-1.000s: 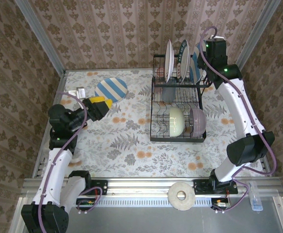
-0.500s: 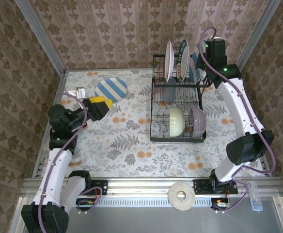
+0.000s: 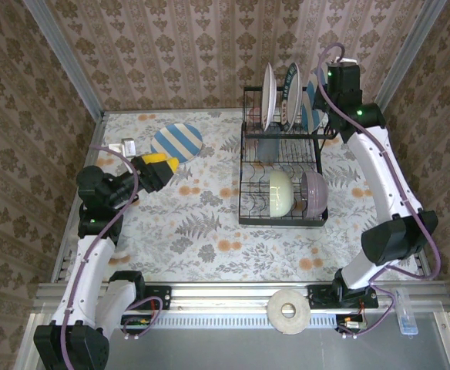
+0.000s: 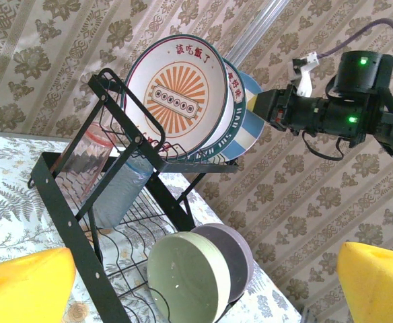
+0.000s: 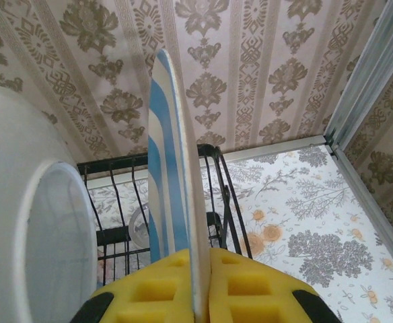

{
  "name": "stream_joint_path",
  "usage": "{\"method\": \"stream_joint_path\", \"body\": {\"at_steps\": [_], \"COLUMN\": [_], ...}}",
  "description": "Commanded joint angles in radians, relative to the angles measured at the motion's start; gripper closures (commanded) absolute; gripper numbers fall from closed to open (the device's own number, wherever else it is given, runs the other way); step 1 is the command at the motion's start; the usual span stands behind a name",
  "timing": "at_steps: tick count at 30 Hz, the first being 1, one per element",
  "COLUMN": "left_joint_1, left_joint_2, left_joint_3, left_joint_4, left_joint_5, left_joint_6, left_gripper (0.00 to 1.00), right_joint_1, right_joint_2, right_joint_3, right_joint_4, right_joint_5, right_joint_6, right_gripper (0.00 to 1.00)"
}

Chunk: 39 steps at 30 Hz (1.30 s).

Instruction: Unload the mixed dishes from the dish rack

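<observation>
The black wire dish rack stands on the right half of the table. Three plates stand upright on its upper shelf: a white one, an orange-centred one and a blue-striped plate at the right end. My right gripper is shut on the rim of that striped plate, from the front of the rack. A cream-green bowl and a lilac bowl lean in the lower tier, with a clear tumbler behind them. My left gripper hangs open over the table to the left of the rack, facing it.
Another blue-striped plate lies flat on the table at the back left, with a small metal object beside it. A roll of tape rests on the near rail. Wallpapered walls close in the back and both sides.
My right gripper has closed on the striped plate's rim, and its wrist has shifted very slightly. The left arm has not moved.
</observation>
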Motion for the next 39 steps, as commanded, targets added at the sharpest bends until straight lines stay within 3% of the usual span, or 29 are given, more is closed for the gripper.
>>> {"method": "stream_joint_path", "body": {"at_steps": [1, 11, 20, 29, 39], "left_joint_1": [-0.005, -0.006, -0.006, -0.006, -0.019], "left_joint_2": [-0.018, -0.018, -0.015, -0.010, 0.005], "left_joint_3": [-0.003, -0.002, 0.000, 0.001, 0.003], "left_joint_4": [0.014, 0.006, -0.002, -0.012, -0.018], "left_joint_5": [0.007, 0.005, 0.000, -0.005, -0.005], "left_joint_6": [0.003, 0.008, 0.010, 0.014, 0.015], "left_gripper": [0.00, 0.00, 0.00, 0.00, 0.00], "right_joint_1": [0.013, 0.022, 0.022, 0.021, 0.021], "right_joint_2": [-0.106, -0.193, -0.423, -0.621, -0.830], "right_joint_3": [-0.024, -0.080, -0.225, -0.362, -0.544], "right_joint_4": [0.126, 0.189, 0.247, 0.164, -0.070], "right_joint_5": [0.101, 0.170, 0.144, 0.005, -0.216], "right_joint_6": [-0.029, -0.045, 0.040, 0.160, 0.251], "right_gripper": [1.00, 1.00, 1.00, 1.00, 1.00]}}
